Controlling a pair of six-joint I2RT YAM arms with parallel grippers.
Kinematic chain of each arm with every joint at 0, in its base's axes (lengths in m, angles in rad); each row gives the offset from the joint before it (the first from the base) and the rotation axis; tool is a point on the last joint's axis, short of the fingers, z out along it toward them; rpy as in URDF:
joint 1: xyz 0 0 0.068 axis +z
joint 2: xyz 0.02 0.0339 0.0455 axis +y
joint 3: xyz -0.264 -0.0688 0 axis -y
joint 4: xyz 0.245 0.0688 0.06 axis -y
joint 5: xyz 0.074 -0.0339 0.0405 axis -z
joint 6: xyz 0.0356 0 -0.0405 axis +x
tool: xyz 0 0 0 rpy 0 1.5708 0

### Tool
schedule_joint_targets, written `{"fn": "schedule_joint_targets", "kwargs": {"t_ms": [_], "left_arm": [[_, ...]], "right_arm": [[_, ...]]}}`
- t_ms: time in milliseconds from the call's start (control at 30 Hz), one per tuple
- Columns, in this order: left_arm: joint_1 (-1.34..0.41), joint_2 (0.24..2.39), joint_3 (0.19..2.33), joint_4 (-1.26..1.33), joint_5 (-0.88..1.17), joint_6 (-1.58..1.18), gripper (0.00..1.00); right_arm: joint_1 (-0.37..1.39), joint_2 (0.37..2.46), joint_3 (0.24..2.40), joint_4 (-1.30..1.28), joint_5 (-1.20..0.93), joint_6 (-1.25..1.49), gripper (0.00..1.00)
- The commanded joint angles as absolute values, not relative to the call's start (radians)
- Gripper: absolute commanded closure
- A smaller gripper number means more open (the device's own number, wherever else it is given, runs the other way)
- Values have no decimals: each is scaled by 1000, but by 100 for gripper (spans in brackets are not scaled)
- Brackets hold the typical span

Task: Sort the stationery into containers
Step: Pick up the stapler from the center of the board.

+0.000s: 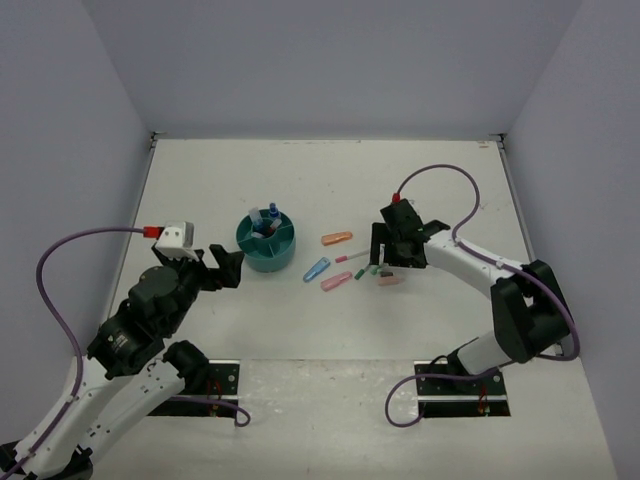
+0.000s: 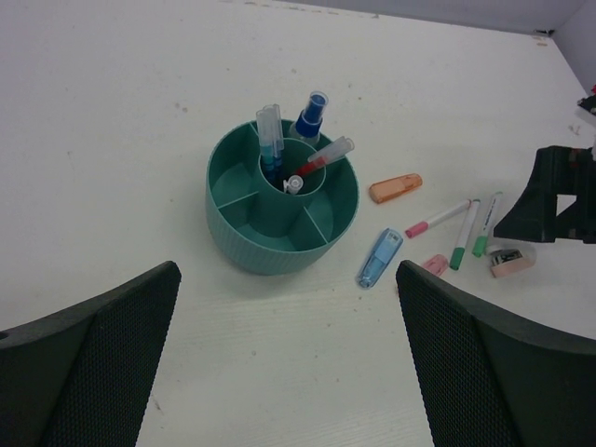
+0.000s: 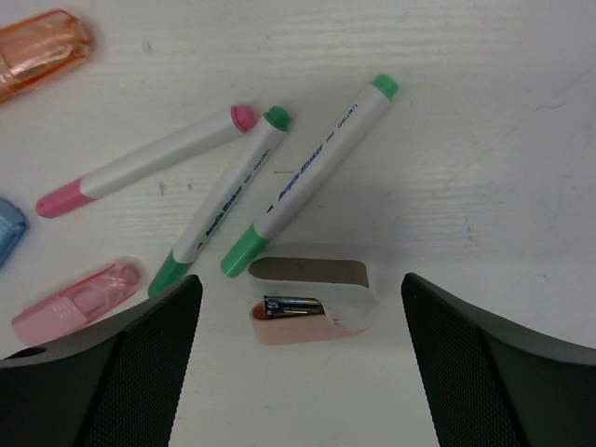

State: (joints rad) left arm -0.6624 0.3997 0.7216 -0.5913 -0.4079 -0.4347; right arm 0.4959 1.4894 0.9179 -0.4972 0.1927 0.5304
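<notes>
The teal organizer (image 1: 267, 242) stands left of centre; it also shows in the left wrist view (image 2: 279, 200). Its central cup holds blue pens and a red pen (image 2: 321, 156); a blue-capped bottle (image 2: 310, 116) stands behind it in an outer compartment. On the table to its right lie an orange marker (image 1: 337, 238), a light-blue marker (image 1: 316, 269), a pink marker (image 1: 336, 282), a pink-and-white pen (image 3: 149, 158), two green-and-white pens (image 3: 228, 196) (image 3: 312, 172) and a small pink-and-white sharpener-like item (image 3: 312, 298). My right gripper (image 3: 300, 321) is open, its jaws either side of that small item. My left gripper (image 2: 287, 284) is open and empty, just short of the organizer.
White walls close in the table on the left, back and right. The right arm's cable (image 1: 440, 175) loops over the table behind the right gripper (image 1: 398, 250). The other outer compartments of the organizer look empty.
</notes>
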Motion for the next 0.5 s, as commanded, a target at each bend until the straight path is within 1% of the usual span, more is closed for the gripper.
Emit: {"fn": "schedule_joint_targets", "kwargs": {"t_ms": [0,233,367,433,467], "left_arm": [[-663,384,710,-538,-389,-426,0],[-667,376,709,-537,-380,-423,0],[-669,368,708,-535,-382,-423,0],[-670,367,709,-536,-385,-425,0],[-670,367,709,-537,-385,-425,0]], "right_arm": [[498,1569,940,-589,212,577,13],[496,1611,929,-558,149,598,23],[496,1619,922,-553,162,608,44],[497,1611,920,-547,154,611,61],[497,1596,915,-543,147,611,65]]}}
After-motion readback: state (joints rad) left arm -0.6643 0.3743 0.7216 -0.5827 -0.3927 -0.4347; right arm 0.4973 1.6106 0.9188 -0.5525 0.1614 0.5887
